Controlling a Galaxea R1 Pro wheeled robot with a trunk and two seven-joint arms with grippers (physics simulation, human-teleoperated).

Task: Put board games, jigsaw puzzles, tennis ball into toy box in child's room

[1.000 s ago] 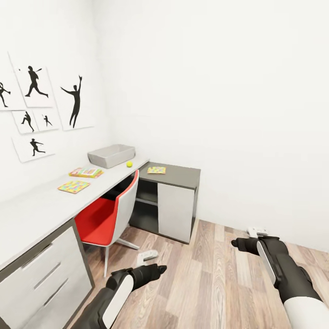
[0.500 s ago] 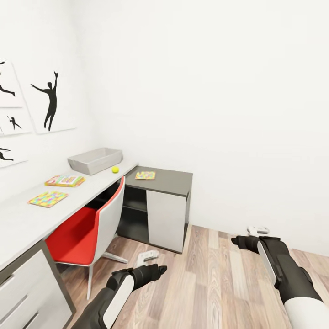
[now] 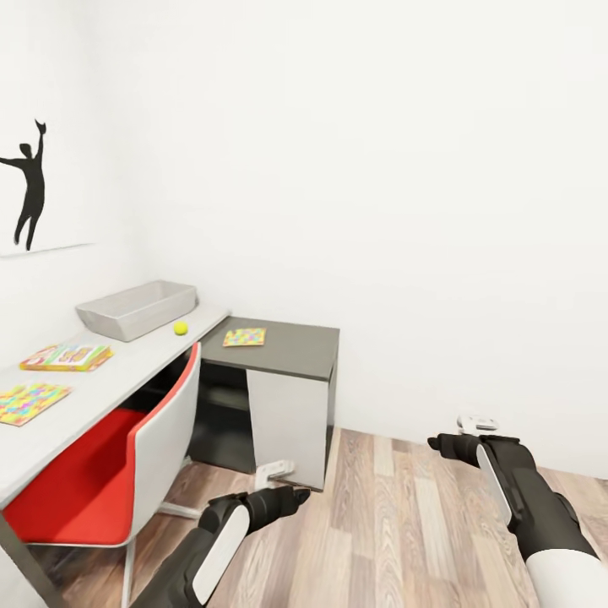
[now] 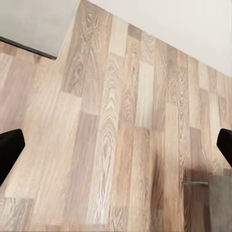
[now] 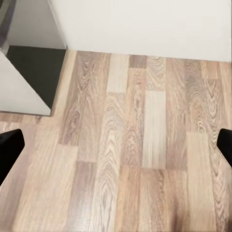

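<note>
Head view puts the long pale-grey-topped table (image 3: pixel 127 367) well to the left of and beyond the left claw (image 3: pixel 274 473), which hangs low over the brown wood-plank floor (image 3: pixel 397 523). On the tabletop farthest left lies a thin flat jigsaw puzzle of bright yellow, pink and green pieces (image 3: pixel 29 401), cut by the picture's edge. Just beyond it rests a flat rectangular board game box with a red-and-green printed lid (image 3: pixel 66 357). Farther along stands the shallow light-grey toy box with flared sides (image 3: pixel 138 309), and the small yellow-green tennis ball (image 3: pixel 181 328) sits just beside its near right corner, apart from it. All of these lie well up and to the left of the left claw. A red-seated chair with a white shell back (image 3: pixel 127 464) is tucked under the table, between the tabletop and that claw. On the lower dark grey corner section of the desk (image 3: pixel 287 348) lies the second multicoloured puzzle square (image 3: pixel 245 337), almost straight beyond the left claw and higher.

The left wrist view shows the left claw's two black fingertips (image 4: pixel 9 152) at opposite edges, spread wide, holding nothing, bare planks between them.

The right claw (image 3: pixel 477 425) hovers over the floor far to the right of every toy. In the right wrist view its black fingertips (image 5: pixel 10 147) likewise stand wide apart and empty above the floor.
</note>
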